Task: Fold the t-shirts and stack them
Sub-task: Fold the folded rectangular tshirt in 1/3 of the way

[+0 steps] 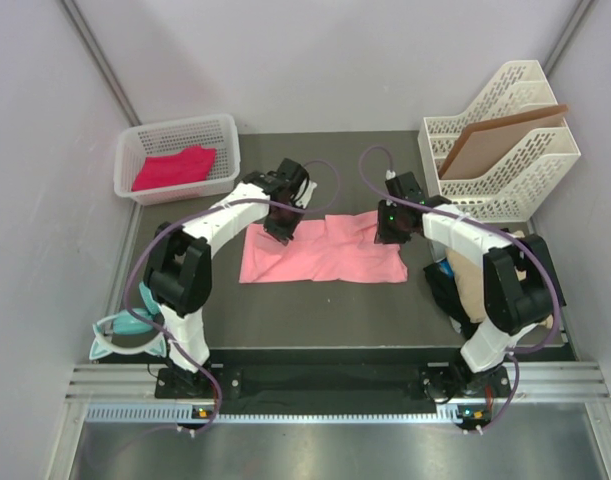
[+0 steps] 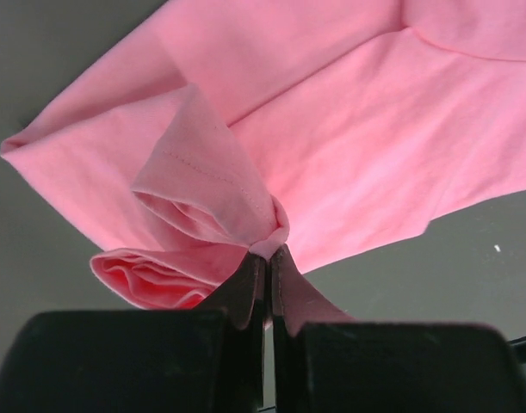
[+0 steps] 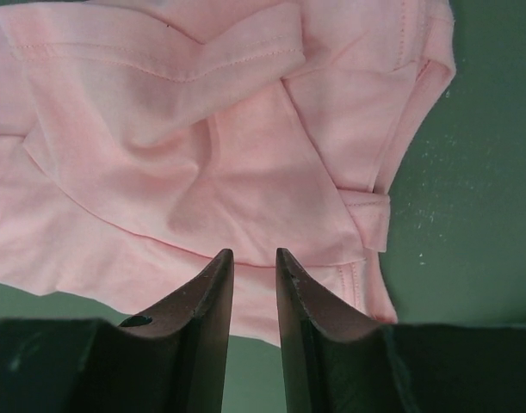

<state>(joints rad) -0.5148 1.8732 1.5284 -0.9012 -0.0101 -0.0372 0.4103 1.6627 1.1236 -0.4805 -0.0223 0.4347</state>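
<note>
Table [image 1: 315, 320], dark and flat, with a pink shirt [image 1: 325, 260] spread across its middle between your two arms. The shirt's long axis runs left to right, so each arm works one end. Your left gripper [image 2: 267, 254] is pressed together on a bunched fold of cloth in from the far edge, left of centre, pulling it up into a small peak. Your right gripper [image 3: 254, 258] hovers over the far right end, near a sleeve. Its fingers are parted by a narrow gap with nothing between them, and the cloth lies just ahead of and below the tips. The fold probably needs both far corners drawn toward you together, so the right side likely has to pinch first.
</note>
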